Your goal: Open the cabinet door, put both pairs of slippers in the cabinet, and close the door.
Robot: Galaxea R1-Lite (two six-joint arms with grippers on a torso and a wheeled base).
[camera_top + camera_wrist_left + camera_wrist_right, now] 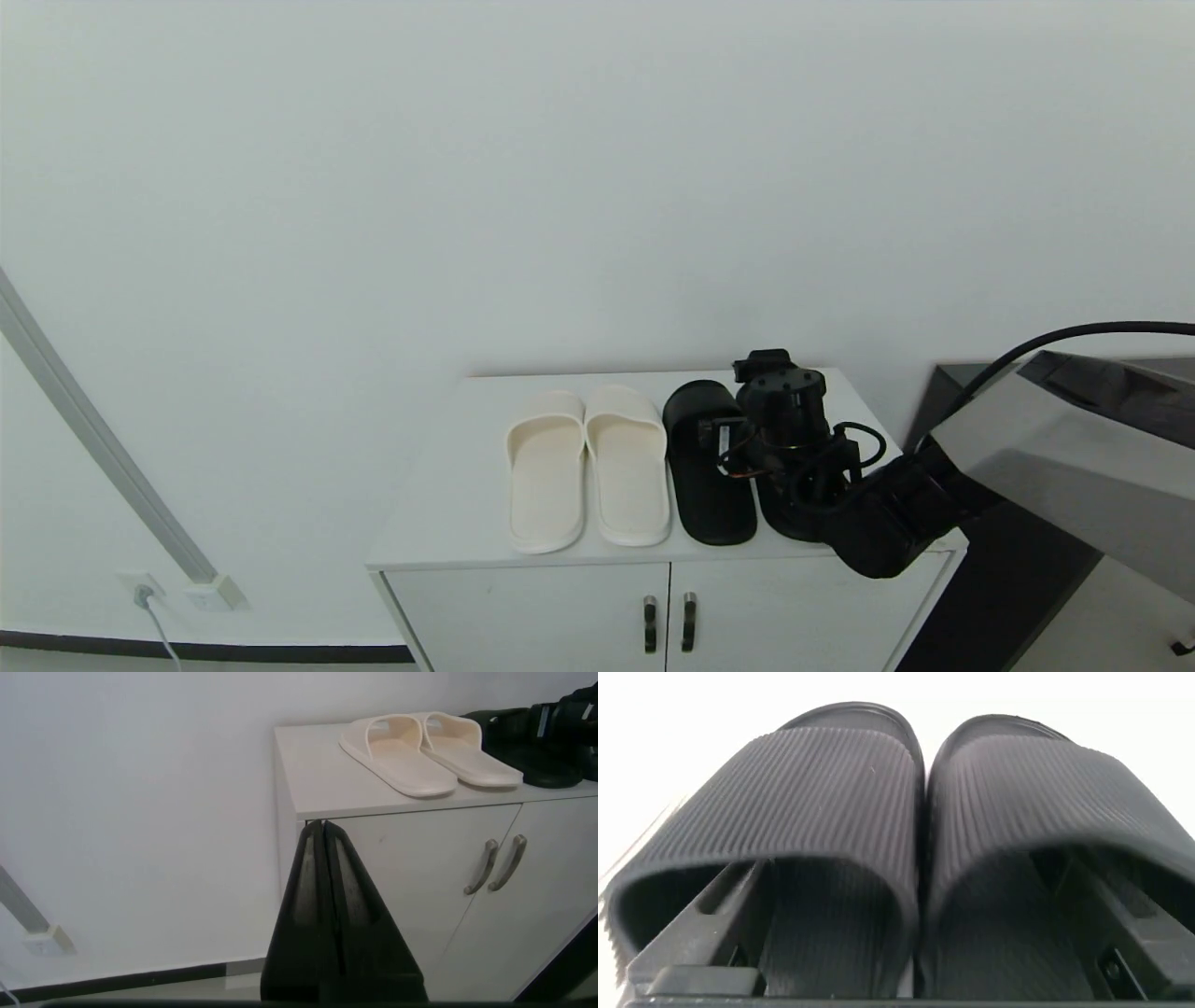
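Slippers, head view: black pair [709, 467] and white pair [588, 467] side by side atop the cabinet [439, 523], doors [523, 616] shut, right gripper [761, 439] at the black pair. Left wrist: left gripper [324, 833] pressed closed, low beside the cabinet. Right wrist: jaws spread wide, one finger [701, 922] under each strap [813, 793]. Probably about to grip the black pair; next, pinching both straps together.

Right black slipper [782, 523] mostly under arm [1046, 457]

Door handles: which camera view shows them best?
The left wrist view: both handles appear whole, from the side, on the closed doors. The head view catches the handles at its bottom edge, seen from above. The right wrist view faces the black slippers.
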